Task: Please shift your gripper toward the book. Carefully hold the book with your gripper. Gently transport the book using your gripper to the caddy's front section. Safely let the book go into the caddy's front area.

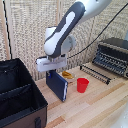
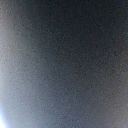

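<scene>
A: Where's your book [image 1: 57, 86]?

B: It hangs upright under your gripper [image 1: 51, 71], its lower corner near the table [image 1: 100, 107], just right of the caddy [image 1: 20, 97] in the exterior view.

A: And the claw?

B: Pinched on the book's top edge. A red cup [image 1: 82, 85] stands right of the book, the oven [image 1: 114, 55] far right. Your wrist view is only a dark blur.
</scene>
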You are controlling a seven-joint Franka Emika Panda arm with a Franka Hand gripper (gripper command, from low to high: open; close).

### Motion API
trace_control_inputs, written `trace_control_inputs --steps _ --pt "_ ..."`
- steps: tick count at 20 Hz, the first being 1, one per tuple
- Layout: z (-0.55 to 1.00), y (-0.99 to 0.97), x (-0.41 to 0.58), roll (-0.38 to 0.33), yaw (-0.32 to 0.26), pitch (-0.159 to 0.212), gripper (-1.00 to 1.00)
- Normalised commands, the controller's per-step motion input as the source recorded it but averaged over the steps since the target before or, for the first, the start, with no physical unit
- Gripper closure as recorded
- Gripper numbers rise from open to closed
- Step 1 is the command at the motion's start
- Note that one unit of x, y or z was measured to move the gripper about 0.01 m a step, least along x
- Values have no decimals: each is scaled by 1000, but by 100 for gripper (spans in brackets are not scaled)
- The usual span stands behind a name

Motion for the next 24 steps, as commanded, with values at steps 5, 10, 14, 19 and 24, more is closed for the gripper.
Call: trace_control_inputs --steps 5,10,14,19,24 --pt "885 0 160 0 -285 30 100" --pt "842 -47 87 3 -292 71 100" --pt "639 -194 -46 39 -340 69 100" --pt "669 1 -142 54 -283 3 100" --pt "738 69 -97 63 -267 -19 100"
